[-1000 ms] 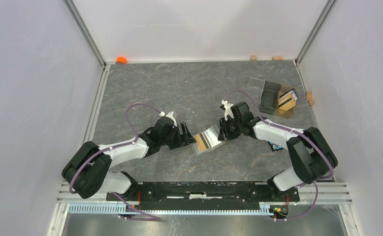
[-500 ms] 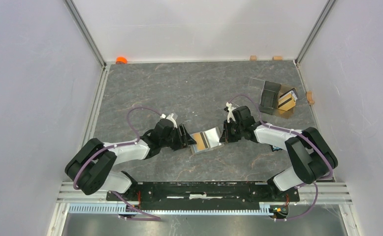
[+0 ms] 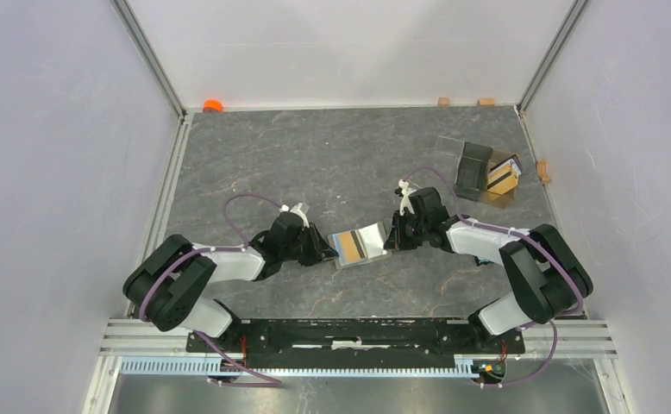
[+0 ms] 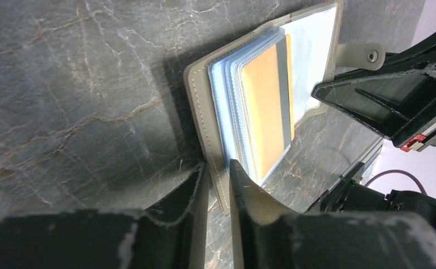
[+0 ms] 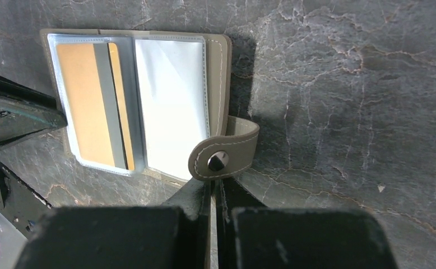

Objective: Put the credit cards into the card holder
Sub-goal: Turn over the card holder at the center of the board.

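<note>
The olive-khaki card holder [image 3: 372,239] lies open on the table between the two arms, its clear sleeves facing up. An orange credit card [image 4: 263,106] with a grey stripe sits inside the left sleeve [image 5: 87,98]. My left gripper [image 4: 218,167] is shut on the left cover edge of the card holder [image 4: 200,106]. My right gripper [image 5: 216,188] is shut, with its tips right at the snap tab [image 5: 225,154] and nothing between them. More tan-orange credit cards [image 3: 505,178] stand in a clear box at the back right.
The clear plastic box [image 3: 474,168] with a dark compartment stands at the back right. A small orange object [image 3: 213,105] lies in the back left corner. Small wooden blocks [image 3: 443,101] sit along the back edge and another [image 3: 542,171] by the right wall.
The card holder has gone from tilted up to lying flat and a little further left. The left gripper has closed onto its cover edge. The right gripper has shut.
</note>
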Available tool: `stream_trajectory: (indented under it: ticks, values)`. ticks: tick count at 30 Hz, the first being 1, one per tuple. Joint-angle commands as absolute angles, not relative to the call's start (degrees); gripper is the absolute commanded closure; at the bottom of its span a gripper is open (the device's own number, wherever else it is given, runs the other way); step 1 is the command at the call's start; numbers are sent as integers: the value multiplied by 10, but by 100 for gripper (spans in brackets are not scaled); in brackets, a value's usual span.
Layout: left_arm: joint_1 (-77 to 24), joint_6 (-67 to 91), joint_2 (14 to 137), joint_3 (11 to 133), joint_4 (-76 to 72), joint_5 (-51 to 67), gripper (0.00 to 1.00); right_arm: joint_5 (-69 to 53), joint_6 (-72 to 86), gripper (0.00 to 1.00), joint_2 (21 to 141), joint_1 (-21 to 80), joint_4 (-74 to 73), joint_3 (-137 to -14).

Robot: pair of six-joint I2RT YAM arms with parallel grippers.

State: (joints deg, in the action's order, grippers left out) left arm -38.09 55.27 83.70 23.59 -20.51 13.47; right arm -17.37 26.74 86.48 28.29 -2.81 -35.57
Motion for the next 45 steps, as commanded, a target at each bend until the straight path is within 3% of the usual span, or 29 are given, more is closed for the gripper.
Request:
stream_trajectory:
  ticks: [1, 7, 13, 16, 18, 23, 27, 31, 38, 45]
  values:
    - [-384, 567, 804, 245, -254, 144, 80, -172, 255, 100, 878, 287, -42, -317]
    - [-384, 531, 744, 267, -195, 135, 98, -189, 244, 100, 879, 324, -44, -343]
    - [-381, 451, 665, 343, 33, 134, 98, -184, 256, 99, 865, 376, -30, -362]
    - [-372, 397, 659, 394, 161, 130, 98, -187, 255, 86, 852, 384, -10, -357]
    - [-366, 370, 659, 424, 216, 132, 98, -181, 244, 68, 840, 384, -7, -360]
    - [-363, 295, 671, 492, 321, 135, 98, -152, 201, 38, 796, 383, -15, -367]
    - [-363, 244, 686, 533, 410, 94, 98, -126, 198, 27, 730, 383, -4, -329]
    - [-363, 255, 690, 529, 430, 80, 98, -130, 215, 23, 675, 383, 29, -288]
    - [-363, 268, 667, 530, 445, 18, 98, -258, 224, 21, 689, 385, 108, -273]
    - [-364, 399, 602, 359, 337, 36, 98, -311, 238, 21, 696, 386, 122, -263]
